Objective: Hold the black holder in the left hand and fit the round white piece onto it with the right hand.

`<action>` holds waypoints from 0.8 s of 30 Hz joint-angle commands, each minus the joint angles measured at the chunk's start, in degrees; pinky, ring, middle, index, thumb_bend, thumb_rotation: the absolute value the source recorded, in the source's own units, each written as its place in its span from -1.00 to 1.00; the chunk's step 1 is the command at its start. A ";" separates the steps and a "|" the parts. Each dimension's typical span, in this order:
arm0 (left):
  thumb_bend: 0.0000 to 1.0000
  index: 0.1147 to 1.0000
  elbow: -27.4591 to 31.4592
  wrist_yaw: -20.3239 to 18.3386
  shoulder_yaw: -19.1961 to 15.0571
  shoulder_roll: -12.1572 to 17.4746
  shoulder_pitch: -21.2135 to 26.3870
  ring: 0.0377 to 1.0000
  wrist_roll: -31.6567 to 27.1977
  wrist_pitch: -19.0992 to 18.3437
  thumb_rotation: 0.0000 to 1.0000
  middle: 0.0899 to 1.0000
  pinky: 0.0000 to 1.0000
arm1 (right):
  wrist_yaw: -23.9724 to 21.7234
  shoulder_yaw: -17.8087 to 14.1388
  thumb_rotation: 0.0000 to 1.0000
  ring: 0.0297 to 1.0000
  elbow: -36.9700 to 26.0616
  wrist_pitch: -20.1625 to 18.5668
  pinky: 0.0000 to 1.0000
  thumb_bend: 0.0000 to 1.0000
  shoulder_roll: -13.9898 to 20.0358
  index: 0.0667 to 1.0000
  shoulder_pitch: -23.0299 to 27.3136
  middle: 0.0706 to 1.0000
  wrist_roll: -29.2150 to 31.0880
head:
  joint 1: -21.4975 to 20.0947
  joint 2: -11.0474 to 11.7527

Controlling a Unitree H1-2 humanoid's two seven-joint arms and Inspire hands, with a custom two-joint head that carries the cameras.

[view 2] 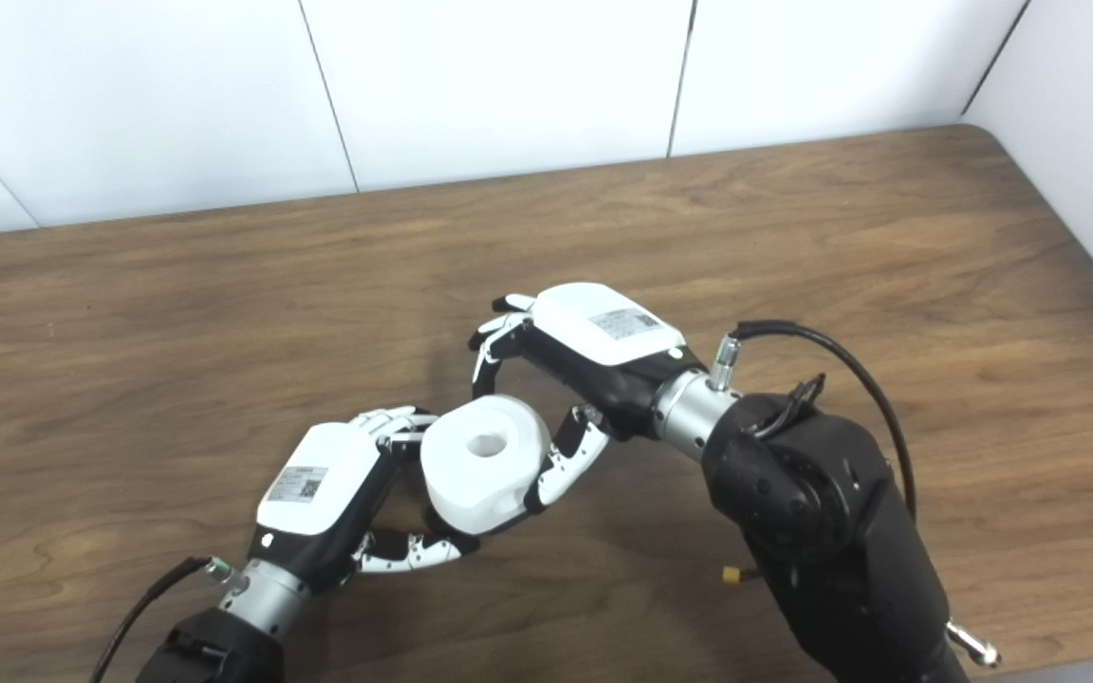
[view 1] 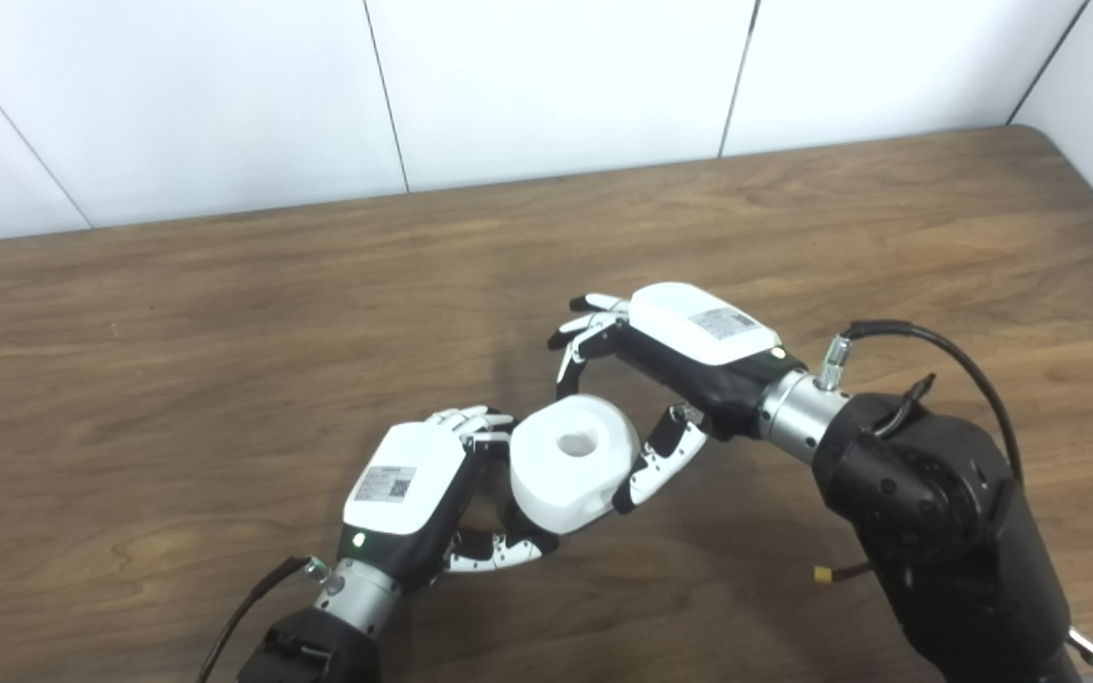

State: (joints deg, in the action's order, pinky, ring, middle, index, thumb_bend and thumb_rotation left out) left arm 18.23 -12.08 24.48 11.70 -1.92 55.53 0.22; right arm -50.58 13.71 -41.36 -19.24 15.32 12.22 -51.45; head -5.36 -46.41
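Left eye view: a round white piece (view 1: 573, 463) with a hole in its top face sits low over the wooden table (view 1: 176, 360), caught between two hands. The left hand (view 1: 414, 493) comes up from the bottom left; its fingers (view 1: 471, 419) curl against the piece's left side and its thumb (view 1: 499, 550) reaches under the lower edge, so the hand is closed about whatever sits beneath the white body. A black holder does not show clearly — only a dark sliver at the piece's lower left, and I cannot tell what it is. The right hand (view 1: 660, 379) reaches in from the right, palm down. Its fingers (view 1: 584, 337) arch above and behind the piece, seemingly just clear of it, while its thumb (view 1: 651, 465) lies against the piece's right side. Whether this hand truly grips or only brackets the piece is not clear.

Right eye view: the same cluster sits a little left of centre. The piece (view 2: 485, 462) tilts slightly, its hole facing up. The left hand (view 2: 328, 493) cradles it from the left and below — the right hand (view 2: 584, 360) spans it from above, thumb touching the right flank. White wall panels (view 2: 509, 85) stand behind the table.
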 commanded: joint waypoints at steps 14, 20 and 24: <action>0.04 -0.16 -0.01 -0.82 0.47 0.12 0.21 0.68 0.53 0.19 -0.89 0.54 0.66 | 2.57 0.47 -0.72 0.91 -1.50 2.03 0.68 0.05 -0.47 -0.11 1.56 0.66 0.08 | -0.22 0.05; 0.04 -0.16 -0.24 -0.83 0.45 -0.02 0.29 0.68 0.38 0.10 -0.89 0.54 0.67 | 2.15 0.52 -0.72 0.91 -2.11 1.93 0.66 0.04 -0.96 -0.11 2.28 0.66 -0.25 | -0.20 0.07; 0.04 -0.16 -0.38 -0.81 0.46 0.01 0.29 0.68 0.36 0.13 -0.89 0.54 0.67 | 2.07 0.43 -0.72 0.90 -2.01 1.95 0.63 0.04 -0.92 -0.11 2.70 0.65 -0.44 | -0.26 0.12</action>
State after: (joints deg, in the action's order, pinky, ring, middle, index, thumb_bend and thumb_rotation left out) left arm 18.21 -12.05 24.50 11.63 -1.91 55.54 0.24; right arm -49.54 14.55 -41.44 -18.28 14.64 12.82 -51.79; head -5.54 -46.23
